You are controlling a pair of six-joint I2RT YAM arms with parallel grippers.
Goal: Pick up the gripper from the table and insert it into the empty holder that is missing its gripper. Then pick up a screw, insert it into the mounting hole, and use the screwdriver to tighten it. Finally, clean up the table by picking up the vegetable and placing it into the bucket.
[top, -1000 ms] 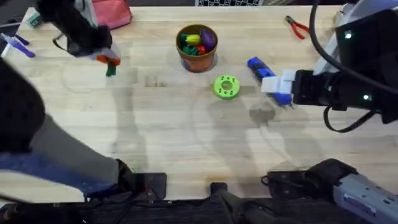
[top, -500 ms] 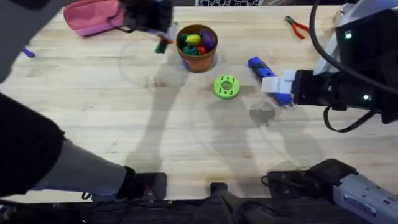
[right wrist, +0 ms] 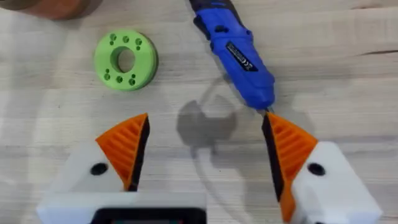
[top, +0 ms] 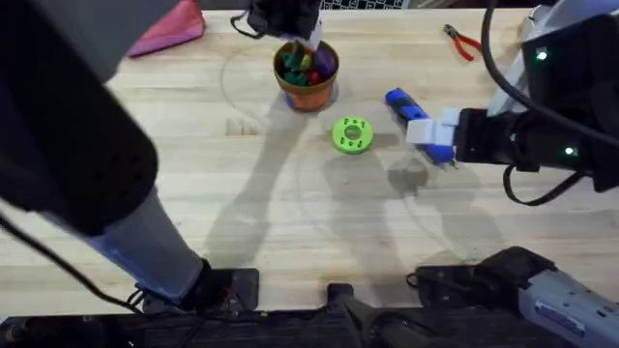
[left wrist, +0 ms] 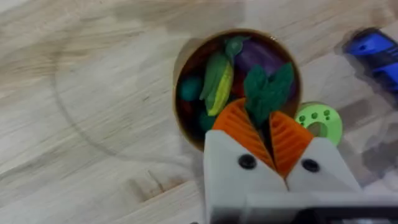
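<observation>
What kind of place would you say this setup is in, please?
Probably a robotics lab workbench: a wooden table with red-handled pliers, a blue screwdriver and a bucket of toy produce.

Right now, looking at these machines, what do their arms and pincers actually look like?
Each pincer has two white angular plastic blocks tipped with orange ribbed wedge pads, with a dark screw head in each block: see the left pincer and the right pincer. From overhead, the right arm is black with small green lights and a black cable looping beside it. The left arm looks dark, with a grey section.
</observation>
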